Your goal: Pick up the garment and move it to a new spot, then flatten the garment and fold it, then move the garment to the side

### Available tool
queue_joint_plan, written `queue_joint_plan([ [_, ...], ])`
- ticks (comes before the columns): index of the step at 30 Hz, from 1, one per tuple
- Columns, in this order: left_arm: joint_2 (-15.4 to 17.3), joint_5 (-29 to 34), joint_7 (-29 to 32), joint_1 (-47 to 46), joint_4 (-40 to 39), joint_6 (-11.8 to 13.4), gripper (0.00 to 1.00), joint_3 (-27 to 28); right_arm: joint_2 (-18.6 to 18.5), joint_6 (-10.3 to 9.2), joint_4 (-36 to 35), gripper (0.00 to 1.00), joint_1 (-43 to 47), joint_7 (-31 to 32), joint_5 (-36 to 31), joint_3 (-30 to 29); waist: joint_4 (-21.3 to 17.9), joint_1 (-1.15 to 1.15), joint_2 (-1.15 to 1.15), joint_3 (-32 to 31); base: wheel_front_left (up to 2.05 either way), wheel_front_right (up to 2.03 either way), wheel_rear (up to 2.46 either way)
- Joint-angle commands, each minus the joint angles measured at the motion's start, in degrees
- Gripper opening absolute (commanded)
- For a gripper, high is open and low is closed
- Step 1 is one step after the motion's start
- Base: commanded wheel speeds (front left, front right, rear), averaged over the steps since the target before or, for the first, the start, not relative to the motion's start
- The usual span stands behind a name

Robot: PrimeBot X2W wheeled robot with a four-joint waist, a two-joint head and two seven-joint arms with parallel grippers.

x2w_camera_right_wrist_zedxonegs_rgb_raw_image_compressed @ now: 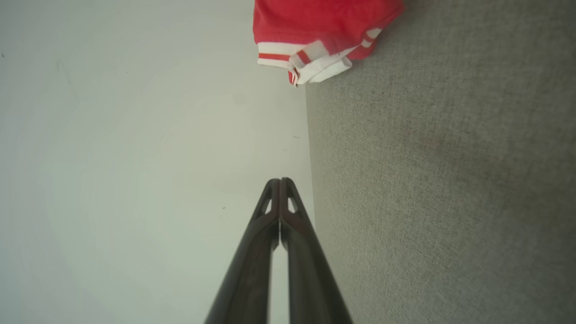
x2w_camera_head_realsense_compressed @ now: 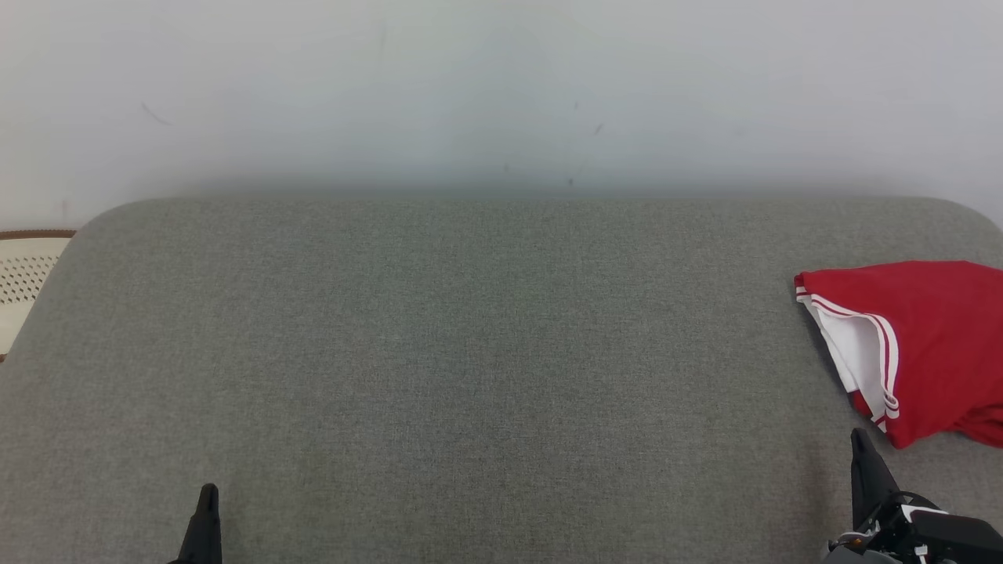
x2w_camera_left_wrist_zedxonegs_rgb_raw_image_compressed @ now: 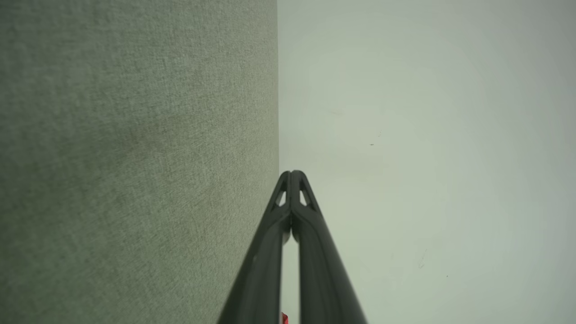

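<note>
The garment (x2w_camera_head_realsense_compressed: 932,345) is red with white trim and red stripes. It lies bunched at the right edge of the grey fabric surface (x2w_camera_head_realsense_compressed: 470,352), and its hem shows at the top of the right wrist view (x2w_camera_right_wrist_zedxonegs_rgb_raw_image_compressed: 315,31). My right gripper (x2w_camera_head_realsense_compressed: 860,439) is shut just below the garment, apart from it; its tips (x2w_camera_right_wrist_zedxonegs_rgb_raw_image_compressed: 280,181) meet with nothing between them. My left gripper (x2w_camera_head_realsense_compressed: 208,493) is low at the near left, far from the garment, and its tips (x2w_camera_left_wrist_zedxonegs_rgb_raw_image_compressed: 292,173) are pressed together on nothing.
A pale wall (x2w_camera_head_realsense_compressed: 501,86) stands right behind the grey surface. A perforated cream object with a brown rim (x2w_camera_head_realsense_compressed: 23,274) sits off the surface's far left corner. The surface has rounded far corners and wide bare room across its middle and left.
</note>
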Motion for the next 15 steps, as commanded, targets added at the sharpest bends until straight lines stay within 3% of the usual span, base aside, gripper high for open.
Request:
queue_joint_plan([
  [1, 0.2, -0.2, 0.2, -0.3, 0.3, -0.1, 0.0, 0.2, 0.1, 0.02, -0.1, 0.0, 0.2, 0.4, -0.3, -0.1, 0.0, 0.0, 0.0, 0.0, 0.0, 0.0, 0.0],
  [15, 0.2, -0.2, 0.2, -0.3, 0.3, -0.1, 0.0, 0.2, 0.2, 0.02, -0.1, 0.0, 0.2, 0.4, -0.4, -0.2, 0.0, 0.0, 0.0, 0.0, 0.0, 0.0, 0.0],
])
